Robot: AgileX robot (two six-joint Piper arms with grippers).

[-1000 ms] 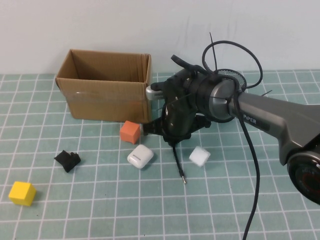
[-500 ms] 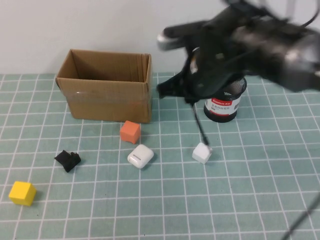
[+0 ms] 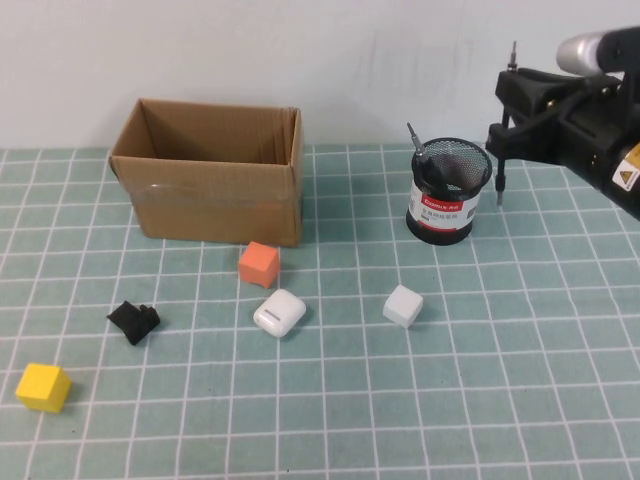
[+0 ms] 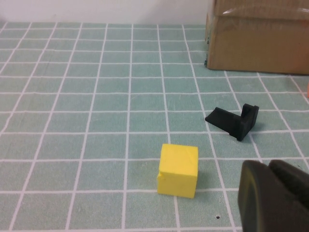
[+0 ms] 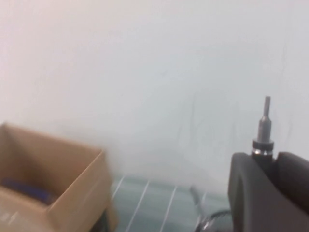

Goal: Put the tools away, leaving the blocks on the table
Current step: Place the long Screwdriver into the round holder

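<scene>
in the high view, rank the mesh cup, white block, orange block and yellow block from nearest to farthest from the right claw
The right claw, holding the thin stick tool, is raised at the far right.
1. Mesh cup, just to its left.
2. White block, mid-table.
3. Orange block, by the box.
4. Yellow block, near left corner.

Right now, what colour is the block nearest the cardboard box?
Orange; it sits just in front of the cardboard box, clearest in the high view.
</scene>
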